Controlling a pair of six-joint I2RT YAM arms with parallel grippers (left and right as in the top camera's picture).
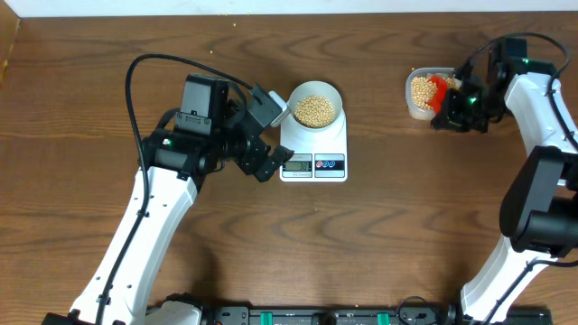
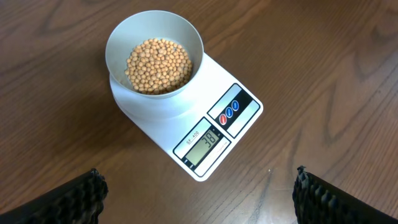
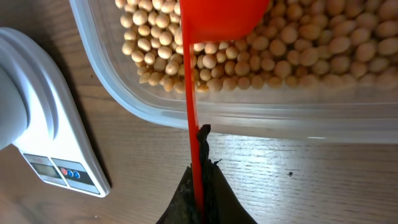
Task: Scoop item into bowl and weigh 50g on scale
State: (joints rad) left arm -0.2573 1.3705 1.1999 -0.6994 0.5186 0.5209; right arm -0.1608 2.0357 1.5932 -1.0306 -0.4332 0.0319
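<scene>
The scale [image 1: 314, 149] is laid display-end toward the robot, long axis far-to-near, with the bowl [image 2: 155, 26] of soybeans [image 1: 315, 110] seated on its far end. Beside it the left gripper [image 1: 271, 135] is held wide apart; the right gripper [image 3: 199, 171] is clamped on a red scoop [image 3: 194, 124].

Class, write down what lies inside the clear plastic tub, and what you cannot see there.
Loose tan beans, with the head of the red scoop over them. Beans under the scoop are hidden.
</scene>
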